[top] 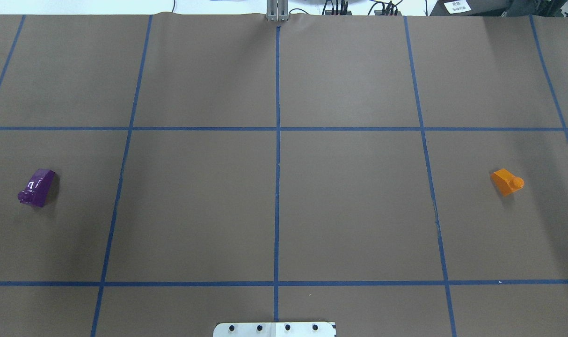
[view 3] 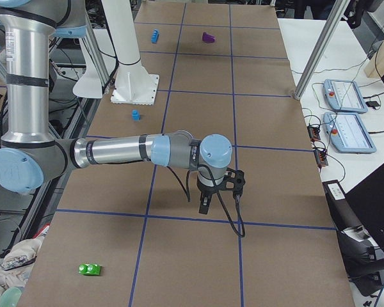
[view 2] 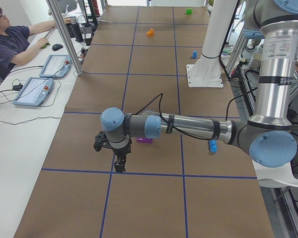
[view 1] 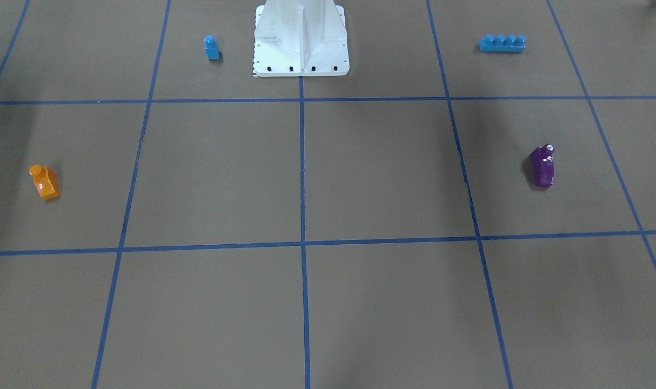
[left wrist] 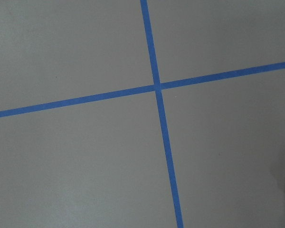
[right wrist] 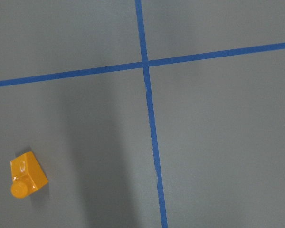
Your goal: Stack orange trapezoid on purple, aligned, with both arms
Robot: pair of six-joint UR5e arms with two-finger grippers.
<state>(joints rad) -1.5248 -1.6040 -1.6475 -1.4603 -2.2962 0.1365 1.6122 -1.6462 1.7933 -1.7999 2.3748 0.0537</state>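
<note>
The opening reach is in hand: left of the white base (top: 274,329) the purple brick (top: 37,187) lies on the bench (top: 195,210), right of it the orange brick (top: 507,182), neither grasped. Farther out from the base hang the left gripper (view 2: 120,167) and right gripper (view 3: 203,206); I cannot tell whether their fingers are released or clenched. Next, I judge, each must come in over its brick.

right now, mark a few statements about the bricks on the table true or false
1. The glossy orange plastic trapezoid brick shows in the right wrist view. True.
2. It is stacked on the glossy purple plastic sloped brick. False: they lie far apart, at opposite ends of the brown table cover.
3. The long blue plastic brick has four studs. True.
4. The left wrist view shows the purple brick. False: only blue tape lines on that cover.
</note>
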